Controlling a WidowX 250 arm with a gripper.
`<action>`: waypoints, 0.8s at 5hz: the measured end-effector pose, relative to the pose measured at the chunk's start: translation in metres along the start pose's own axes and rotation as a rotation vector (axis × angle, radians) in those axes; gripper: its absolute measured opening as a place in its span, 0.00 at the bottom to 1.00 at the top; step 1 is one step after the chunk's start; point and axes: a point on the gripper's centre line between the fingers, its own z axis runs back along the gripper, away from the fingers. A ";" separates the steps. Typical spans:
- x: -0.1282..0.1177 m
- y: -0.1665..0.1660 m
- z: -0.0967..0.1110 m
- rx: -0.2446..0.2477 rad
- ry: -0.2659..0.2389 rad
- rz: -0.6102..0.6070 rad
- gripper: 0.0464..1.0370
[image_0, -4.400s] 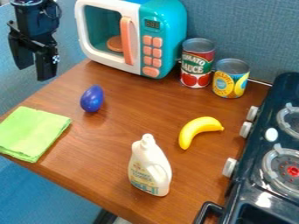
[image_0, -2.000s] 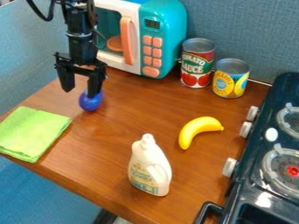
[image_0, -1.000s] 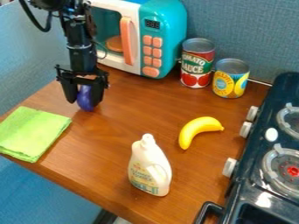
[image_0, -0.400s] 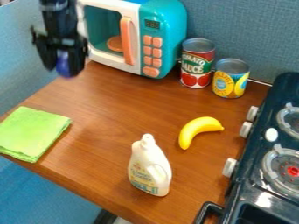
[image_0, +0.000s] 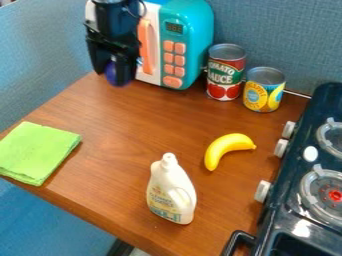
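Stove (image_0: 285, 207): occupying right edge. Microwave (image_0: 194, 35): standing at upper centre. Gripper (image_0: 115, 76): hanging at upper left, fingers clamping blue egg (image_0: 119, 75) there. Handling: smooth skin calling for even, firm squeeze, slow swings, clearance from microwave.

End effector (image_0: 119, 71) gripping apparently purple object (image_0: 118, 76)
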 end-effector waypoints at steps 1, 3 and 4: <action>0.012 -0.029 -0.027 -0.071 0.029 -0.153 0.78; 0.021 -0.066 -0.067 -0.121 0.074 -0.334 0.78; 0.019 -0.073 -0.079 -0.152 0.092 -0.367 0.78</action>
